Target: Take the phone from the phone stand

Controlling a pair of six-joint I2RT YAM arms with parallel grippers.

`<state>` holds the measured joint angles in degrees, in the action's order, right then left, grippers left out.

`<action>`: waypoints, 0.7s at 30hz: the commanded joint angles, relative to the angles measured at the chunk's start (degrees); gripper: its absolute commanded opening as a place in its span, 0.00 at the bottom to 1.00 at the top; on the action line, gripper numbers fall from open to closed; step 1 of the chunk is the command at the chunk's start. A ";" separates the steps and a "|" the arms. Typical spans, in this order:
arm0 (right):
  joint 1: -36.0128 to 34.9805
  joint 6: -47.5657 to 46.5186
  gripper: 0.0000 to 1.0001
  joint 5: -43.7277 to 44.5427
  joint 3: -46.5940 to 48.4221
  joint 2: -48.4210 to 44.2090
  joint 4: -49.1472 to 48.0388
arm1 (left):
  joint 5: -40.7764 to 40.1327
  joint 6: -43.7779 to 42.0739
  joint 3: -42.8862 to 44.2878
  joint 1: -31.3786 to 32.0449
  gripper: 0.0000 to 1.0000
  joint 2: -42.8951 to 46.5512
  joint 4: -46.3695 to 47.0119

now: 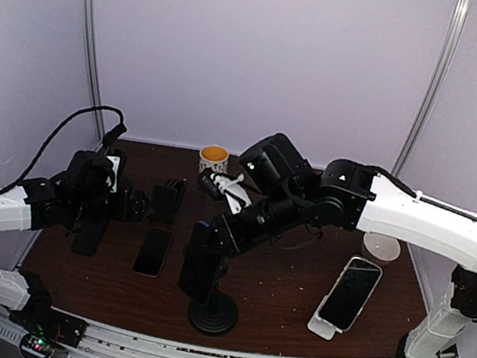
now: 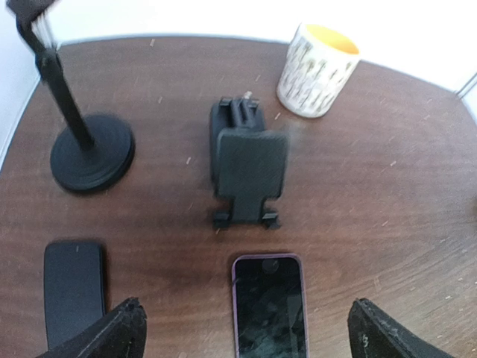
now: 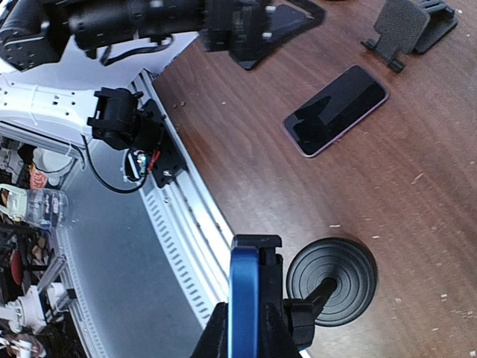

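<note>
Left jaws: wide apart, left gripper point(image 2: 250, 332) hovering over a dark handset point(image 2: 269, 306) lying flat on the table point(image 2: 387, 194).
Right jaws: right gripper point(image 3: 253, 335) clamped on the blue-edged phone point(image 3: 241, 298).
Phone: upright in the phone stand point(image 3: 332, 280), front centre of the table.

flat phone point(image 1: 153, 251) just left of stand point(image 1: 214, 313), another phone right
</note>
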<state>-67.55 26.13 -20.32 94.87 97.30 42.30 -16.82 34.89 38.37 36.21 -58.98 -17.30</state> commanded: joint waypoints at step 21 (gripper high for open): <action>16.74 -51.08 0.00 -31.76 23.14 6.46 29.05 | 39.31 -23.25 0.67 -0.34 0.97 3.07 20.58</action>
<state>-52.66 -15.25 -47.16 114.08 102.19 64.10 8.14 16.36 39.86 36.10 -56.51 -5.43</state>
